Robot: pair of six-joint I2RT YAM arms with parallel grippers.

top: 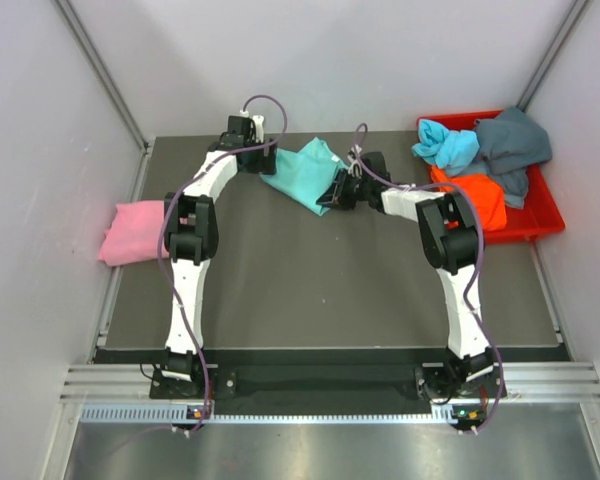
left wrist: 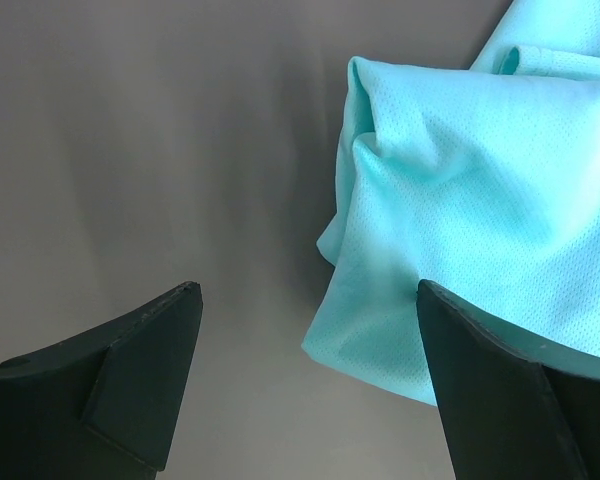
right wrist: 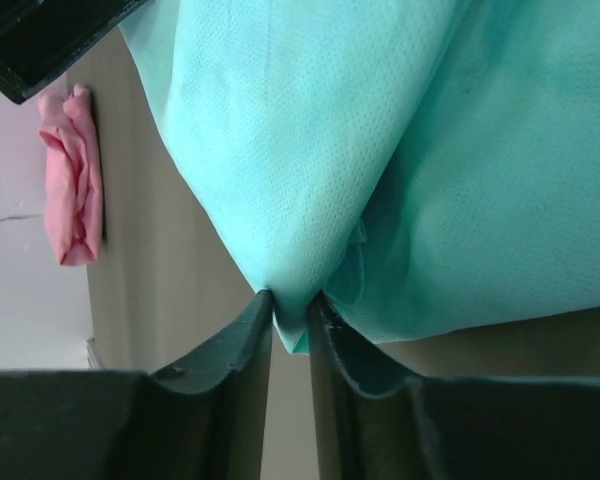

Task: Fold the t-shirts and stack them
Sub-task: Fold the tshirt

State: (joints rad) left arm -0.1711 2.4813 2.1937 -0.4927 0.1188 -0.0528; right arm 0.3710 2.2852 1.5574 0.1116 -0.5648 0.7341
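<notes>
The crumpled teal mesh t-shirt (top: 302, 172) lies left of the red plastic bin (top: 530, 222), a corner pinched in the right gripper (right wrist: 291, 300). The left gripper (left wrist: 308, 292) gapes empty; that thin pinch may slip when pulled.

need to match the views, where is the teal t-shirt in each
top external: teal t-shirt, far middle of the table.
left wrist: teal t-shirt, right half.
right wrist: teal t-shirt, top and right, corner in the right tool.
shared landmark: pink t-shirt, far left from above, upper left in right wrist.
</notes>
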